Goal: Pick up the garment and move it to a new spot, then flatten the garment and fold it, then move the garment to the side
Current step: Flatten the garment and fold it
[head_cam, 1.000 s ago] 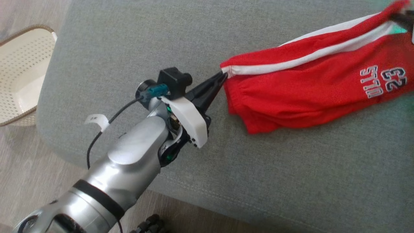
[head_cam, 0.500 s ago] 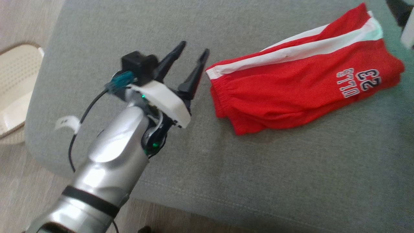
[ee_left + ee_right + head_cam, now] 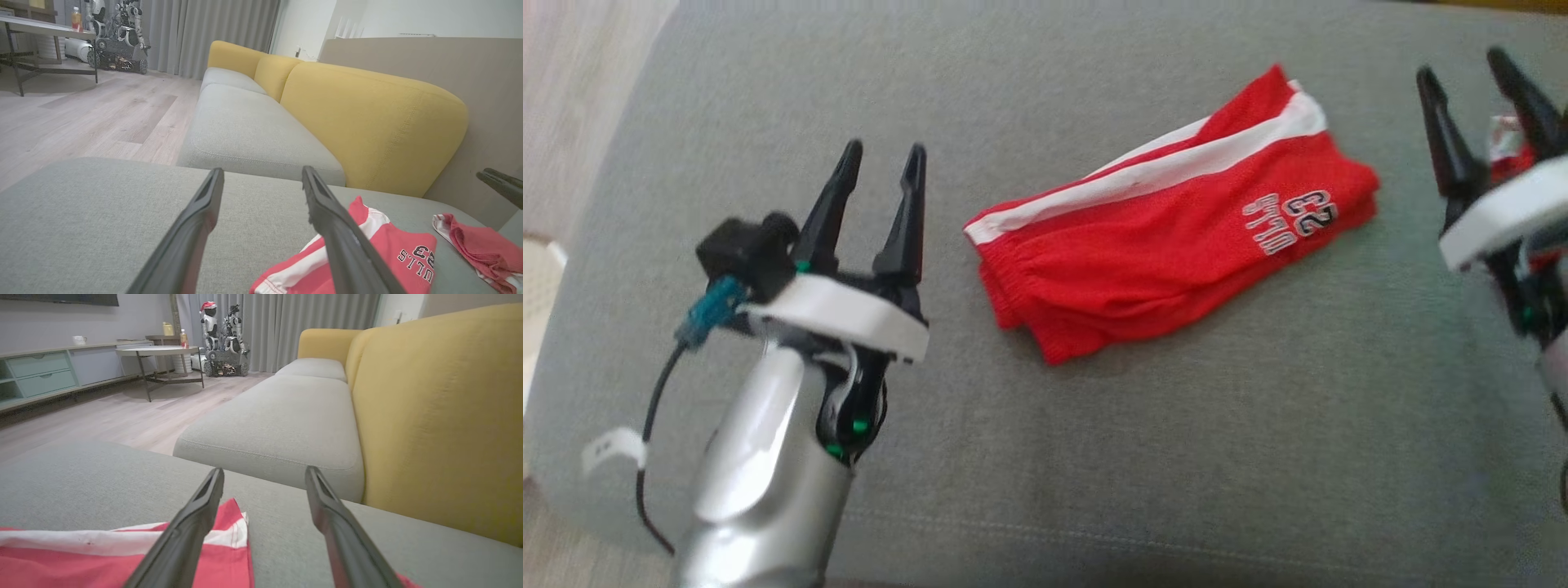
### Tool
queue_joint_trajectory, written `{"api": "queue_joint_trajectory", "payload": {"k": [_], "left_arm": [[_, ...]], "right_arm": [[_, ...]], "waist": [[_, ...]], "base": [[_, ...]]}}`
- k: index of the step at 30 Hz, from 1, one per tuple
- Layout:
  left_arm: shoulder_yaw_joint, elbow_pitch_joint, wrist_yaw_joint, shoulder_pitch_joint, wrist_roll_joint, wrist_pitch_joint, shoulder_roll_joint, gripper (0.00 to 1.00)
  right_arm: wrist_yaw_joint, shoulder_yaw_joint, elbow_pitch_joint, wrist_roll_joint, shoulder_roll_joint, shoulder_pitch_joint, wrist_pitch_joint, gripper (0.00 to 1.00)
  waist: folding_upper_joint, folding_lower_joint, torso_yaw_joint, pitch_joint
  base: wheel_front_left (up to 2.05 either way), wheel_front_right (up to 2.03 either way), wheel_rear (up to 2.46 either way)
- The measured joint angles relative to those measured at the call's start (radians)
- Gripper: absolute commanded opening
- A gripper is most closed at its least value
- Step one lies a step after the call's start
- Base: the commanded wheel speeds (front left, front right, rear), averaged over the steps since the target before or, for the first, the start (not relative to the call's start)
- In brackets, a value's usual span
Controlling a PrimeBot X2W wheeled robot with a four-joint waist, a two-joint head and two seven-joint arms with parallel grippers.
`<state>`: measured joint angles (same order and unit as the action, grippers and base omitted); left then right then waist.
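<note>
Folded garment (image 3: 1168,220) lies between left gripper (image 3: 884,151) and right gripper (image 3: 1460,65) — both spread, apart from it.

The red white-striped shorts (image 3: 1168,237) are soft, matt knit cloth. The grey sofa cushion (image 3: 1094,457) is coarse woven fabric. The left gripper (image 3: 885,153) has matt black plastic fingers (image 3: 827,208).

Hovering well apart and empty, left gripper (image 3: 885,151) at lower left, right gripper (image 3: 1459,65) at right edge, both spread wide, pointing forward.
</note>
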<state>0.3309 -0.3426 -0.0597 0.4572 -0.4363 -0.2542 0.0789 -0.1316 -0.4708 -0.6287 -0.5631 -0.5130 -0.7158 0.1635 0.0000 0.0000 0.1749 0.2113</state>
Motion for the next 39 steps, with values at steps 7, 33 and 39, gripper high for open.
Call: {"api": "queue_joint_trajectory", "payload": {"k": [7,33,39], "left_arm": [[-0.095,0.057,-0.002,-0.134,0.082,0.0,-0.023,1.0],[-0.128,0.175,0.007,-0.405,0.097,0.0,-0.033,1.0],[-0.091,0.174,0.008,-0.386,0.087,0.0,-0.033,1.0]], "right_arm": [[0.0,0.121,0.038,0.157,0.078,0.155,0.082,1.0],[0.0,0.423,0.22,0.383,0.35,0.542,0.052,1.0],[0.0,0.466,0.126,0.056,0.409,0.468,-0.138,1.0]], "waist": [[0.0,0.0,-0.065,-0.071],[0.0,-0.0001,-0.114,-0.142],[0.0,-0.0001,-0.061,-0.11]], "base": [[0.0,0.0,0.0],[0.0,0.0,0.0],[0.0,0.0,0.0]]}}
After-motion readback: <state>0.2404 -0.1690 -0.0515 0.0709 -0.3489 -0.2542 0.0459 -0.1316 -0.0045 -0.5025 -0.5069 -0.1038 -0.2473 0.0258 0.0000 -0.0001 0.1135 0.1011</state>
